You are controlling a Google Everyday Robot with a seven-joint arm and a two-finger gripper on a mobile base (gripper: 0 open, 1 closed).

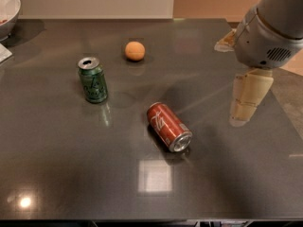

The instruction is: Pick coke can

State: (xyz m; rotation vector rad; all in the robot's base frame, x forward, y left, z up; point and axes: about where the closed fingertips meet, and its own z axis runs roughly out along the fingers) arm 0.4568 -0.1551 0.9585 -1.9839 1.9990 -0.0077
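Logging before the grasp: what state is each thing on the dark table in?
Red aluminium coke can: lying on its side, untouched.
Green aluminium can: standing upright.
Round orange object: resting, apart from both cans.
Gripper: hovering right of the coke can, clear of it.
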